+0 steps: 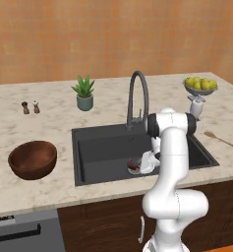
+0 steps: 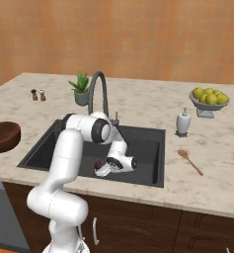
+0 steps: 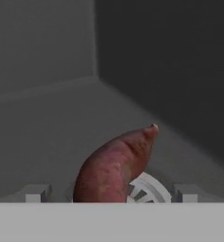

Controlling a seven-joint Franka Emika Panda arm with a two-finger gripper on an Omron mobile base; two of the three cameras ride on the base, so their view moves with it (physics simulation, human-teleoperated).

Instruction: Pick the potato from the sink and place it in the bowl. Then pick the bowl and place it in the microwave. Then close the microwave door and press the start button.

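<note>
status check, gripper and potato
Gripper open, down in the sink, astride the potato. Potato lying over the drain, not gripped. Bowl waiting on counter. Nothing blocking.

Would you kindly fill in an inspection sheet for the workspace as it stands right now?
Surface: pale marbled counter with a dark sink set into it.
Job's things: potato lies on the sink floor over the drain; brown bowl stands on the counter to the left of the sink, with nothing in it.
Clutter: potted plant, two shakers, fruit dish, soap bottle, wooden spoon.
Grippers: gripper low in the sink, open, fingers either side of the potato, not yet closed on it.
Cables: nothing seen.
Surroundings: orange wall, dark wooden cabinets below, faucet behind the sink.
</note>
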